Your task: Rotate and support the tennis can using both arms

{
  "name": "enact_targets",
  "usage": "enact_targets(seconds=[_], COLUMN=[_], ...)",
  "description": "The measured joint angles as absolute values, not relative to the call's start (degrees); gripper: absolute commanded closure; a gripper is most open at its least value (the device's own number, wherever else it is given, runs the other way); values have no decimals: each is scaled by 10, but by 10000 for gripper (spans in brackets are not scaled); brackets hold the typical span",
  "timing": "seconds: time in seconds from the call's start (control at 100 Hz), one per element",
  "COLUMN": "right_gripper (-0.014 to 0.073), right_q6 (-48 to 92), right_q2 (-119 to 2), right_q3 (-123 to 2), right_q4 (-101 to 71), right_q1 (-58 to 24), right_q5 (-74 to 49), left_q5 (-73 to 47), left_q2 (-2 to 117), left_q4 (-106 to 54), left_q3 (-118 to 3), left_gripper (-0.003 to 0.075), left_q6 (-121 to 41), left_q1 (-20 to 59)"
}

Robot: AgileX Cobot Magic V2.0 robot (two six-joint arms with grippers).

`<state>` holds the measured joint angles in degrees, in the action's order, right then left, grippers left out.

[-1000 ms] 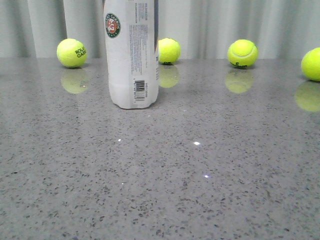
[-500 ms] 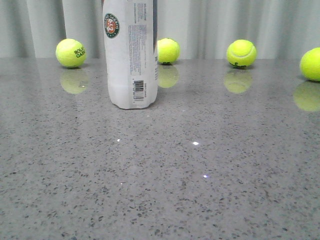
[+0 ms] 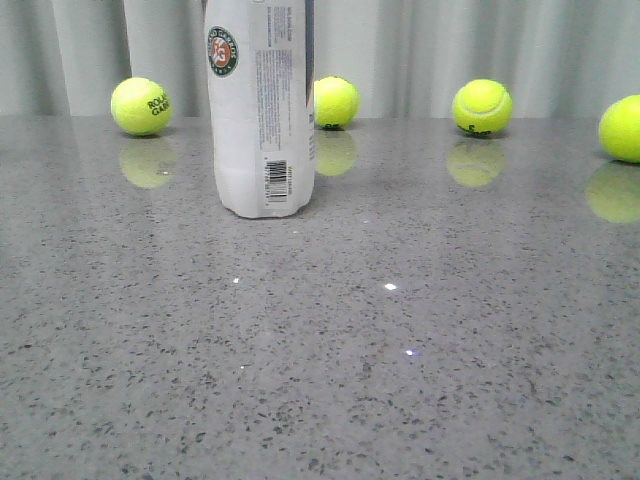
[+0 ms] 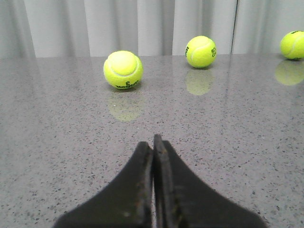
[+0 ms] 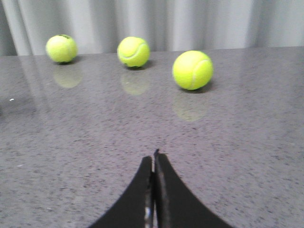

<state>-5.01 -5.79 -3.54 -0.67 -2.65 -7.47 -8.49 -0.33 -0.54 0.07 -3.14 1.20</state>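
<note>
The tennis can (image 3: 262,110) stands upright on the grey speckled table (image 3: 400,360) at the back left of the front view. It is a white tube with a round green-orange emblem and a barcode; its top is cut off by the frame edge. No arm shows in the front view. My left gripper (image 4: 153,142) is shut and empty, low over the table. My right gripper (image 5: 153,159) is shut and empty, low over the table. The can shows in neither wrist view.
Several yellow-green tennis balls lie along the table's back edge before a white curtain: at far left (image 3: 140,105), behind the can (image 3: 336,101), at right (image 3: 482,107) and at far right (image 3: 622,128). The wrist views show balls ahead of each gripper (image 4: 123,70) (image 5: 192,70).
The front view has shifted very slightly; the can and balls sit a few pixels further left. Nothing else has visibly moved.
</note>
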Motion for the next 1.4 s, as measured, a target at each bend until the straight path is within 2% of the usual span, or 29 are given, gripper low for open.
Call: enact_targets(seconds=[0.24, 1.4], right_gripper=[662, 662], right_q6=[-64, -56], right_q2=[4, 6], right_q3=[13, 14], right_q4=[18, 46], right_q1=[-7, -7], right_q5=[-46, -33], left_q5=[-85, -86], left_q2=[-3, -3], left_q4=[-5, -5], left_q3=[1, 1], left_gripper=[738, 738], left_q6=[-31, -31], left_q1=[12, 12])
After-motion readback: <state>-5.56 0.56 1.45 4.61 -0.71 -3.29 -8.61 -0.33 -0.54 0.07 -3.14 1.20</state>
